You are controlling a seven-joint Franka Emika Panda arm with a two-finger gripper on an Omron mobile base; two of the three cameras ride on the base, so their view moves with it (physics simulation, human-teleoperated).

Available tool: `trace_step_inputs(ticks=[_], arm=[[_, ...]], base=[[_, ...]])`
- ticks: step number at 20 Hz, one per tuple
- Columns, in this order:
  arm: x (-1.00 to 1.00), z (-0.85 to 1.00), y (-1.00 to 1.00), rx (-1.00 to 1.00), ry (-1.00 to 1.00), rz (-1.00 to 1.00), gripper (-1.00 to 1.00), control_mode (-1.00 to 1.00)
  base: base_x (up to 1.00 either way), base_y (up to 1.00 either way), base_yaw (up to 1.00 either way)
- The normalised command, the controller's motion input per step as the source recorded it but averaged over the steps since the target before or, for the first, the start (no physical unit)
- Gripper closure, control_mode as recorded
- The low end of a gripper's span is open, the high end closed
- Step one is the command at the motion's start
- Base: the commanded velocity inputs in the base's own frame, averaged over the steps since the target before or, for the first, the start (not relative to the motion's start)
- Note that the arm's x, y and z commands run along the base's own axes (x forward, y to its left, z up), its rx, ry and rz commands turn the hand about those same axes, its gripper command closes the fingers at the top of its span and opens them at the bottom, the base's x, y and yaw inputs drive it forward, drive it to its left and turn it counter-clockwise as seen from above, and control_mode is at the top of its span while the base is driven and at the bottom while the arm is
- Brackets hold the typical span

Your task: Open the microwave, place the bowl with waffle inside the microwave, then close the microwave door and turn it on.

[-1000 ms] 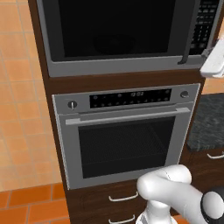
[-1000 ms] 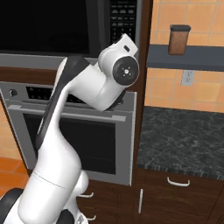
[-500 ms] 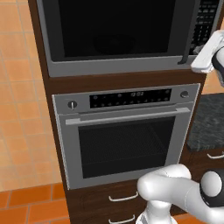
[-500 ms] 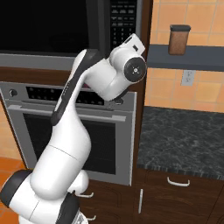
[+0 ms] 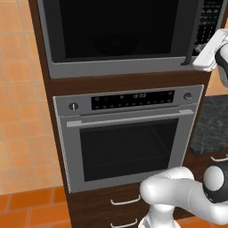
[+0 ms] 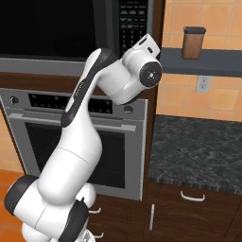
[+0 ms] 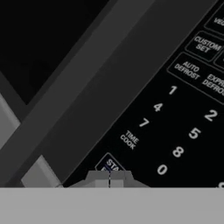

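Two shut claw [image 7: 109, 179] tips seemingly at keypad [image 7: 183, 118] start button; microwave door [image 5: 116, 33] closed

Arm [image 6: 90, 123] raised high, claw [image 7: 109, 178] fully closed.

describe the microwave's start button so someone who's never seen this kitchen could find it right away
Find the microwave built in above the steel oven; its black keypad panel sits right of the glass door. The start button is at the keypad's bottom, below "TIME COOK", beside the 0 key.
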Motion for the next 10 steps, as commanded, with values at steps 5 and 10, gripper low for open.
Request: trace_step_inputs(ticks=[5, 10], arm=[[-0.37, 0.12, -0.34, -0.01, -0.07, 0.0, 1.0, -1.0], [-1.0, 0.26, -0.53, -0.07, -0.11, 0.09, 1.0, -1.0]], base=[[0.0, 0.0, 0.0], [0.0, 0.0, 0.0]])
